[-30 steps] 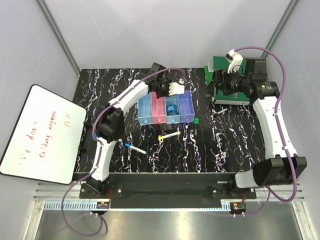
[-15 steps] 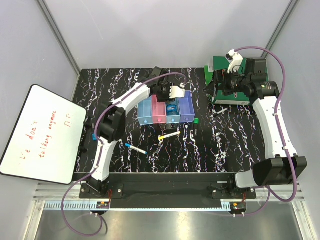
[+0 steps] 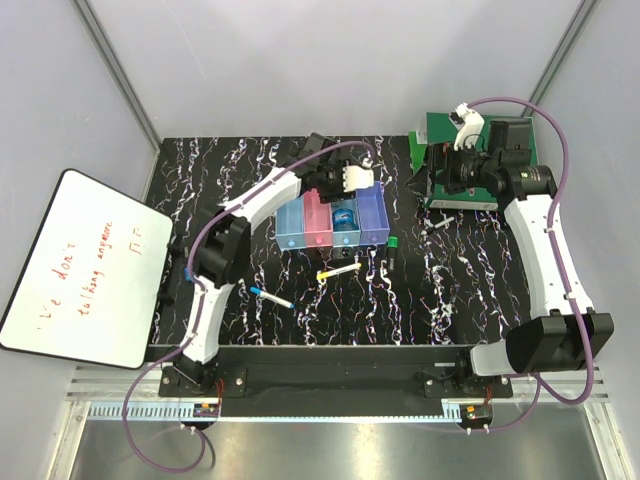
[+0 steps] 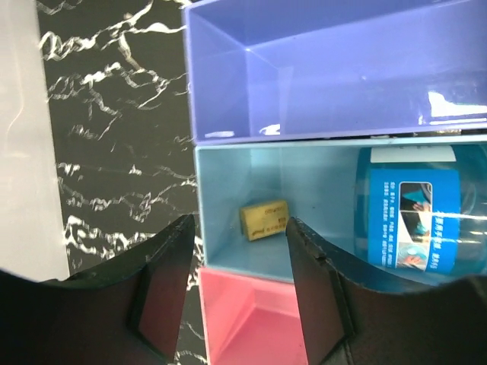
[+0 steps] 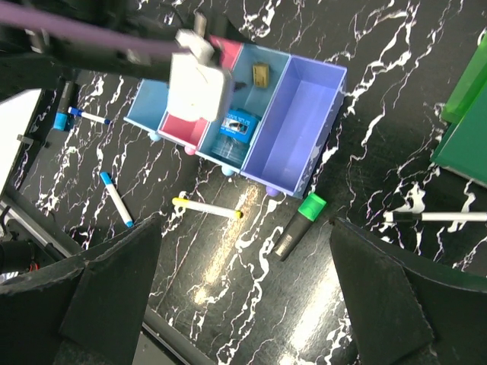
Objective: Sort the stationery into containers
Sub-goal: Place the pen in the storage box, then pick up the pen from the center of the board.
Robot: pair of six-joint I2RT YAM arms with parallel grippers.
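On my left wrist feed the blue roll (image 4: 415,220) runs off the right edge, the pink bin (image 4: 251,319) off the bottom. From above, my left gripper (image 3: 347,183) hides the far ends of the middle bins (image 3: 316,225). The roll's label print I can't read.

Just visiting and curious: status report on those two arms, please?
Left gripper open, empty, over light blue bin. Right gripper open, empty. Gold piece and blue roll in that bin. Yellow pen, green-capped marker loose on table; nothing blocking.
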